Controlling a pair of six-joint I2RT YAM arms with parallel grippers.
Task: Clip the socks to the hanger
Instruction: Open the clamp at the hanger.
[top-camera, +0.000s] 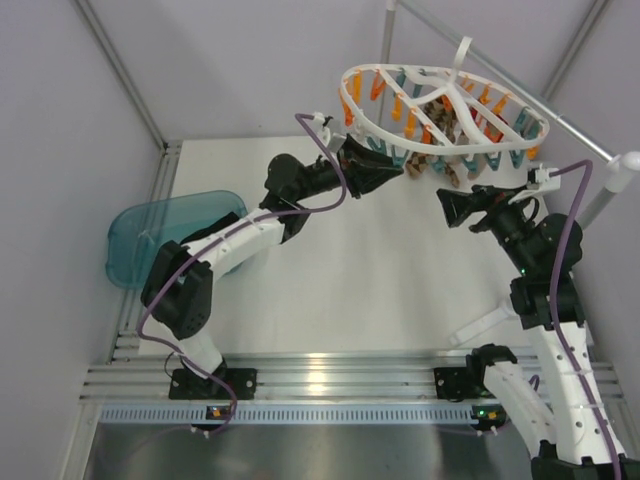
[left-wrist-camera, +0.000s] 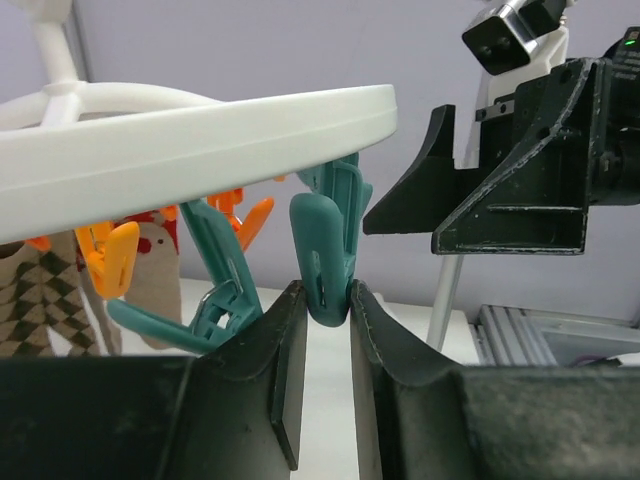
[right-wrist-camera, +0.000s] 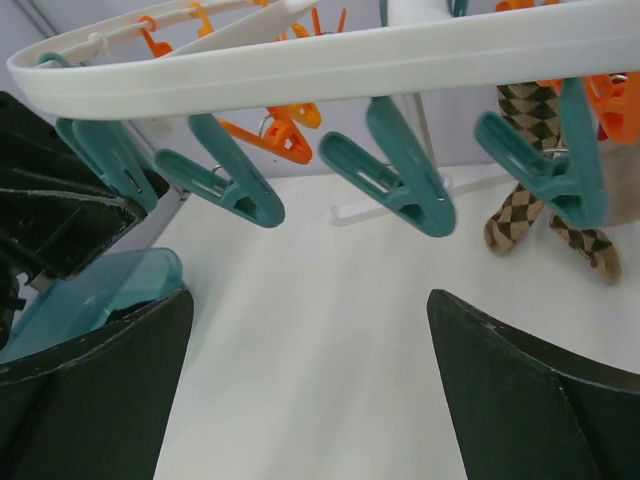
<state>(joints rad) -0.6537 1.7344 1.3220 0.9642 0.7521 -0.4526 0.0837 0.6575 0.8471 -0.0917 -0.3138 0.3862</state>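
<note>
The hanger (top-camera: 372, 122) is a white oval ring fringed with orange and teal clips, hanging at the back right; its rim also crosses the left wrist view (left-wrist-camera: 200, 130) and the right wrist view (right-wrist-camera: 350, 55). My left gripper (top-camera: 400, 165) reaches under its near-left rim. Both fingers press the lower end of one teal clip (left-wrist-camera: 322, 250), so the left gripper (left-wrist-camera: 327, 295) is shut on it. My right gripper (top-camera: 450, 205) hovers wide open just right of it, below the rim, with nothing between the fingers (right-wrist-camera: 310, 300). The socks are in view.
A brown patterned sock (top-camera: 450, 165) hangs from clips under the ring, also seen in the wrist views (left-wrist-camera: 40, 300) (right-wrist-camera: 525, 215). A teal plastic bin (top-camera: 165, 235) lies at the table's left edge. The grey pole stand (top-camera: 560, 120) rises behind the hanger.
</note>
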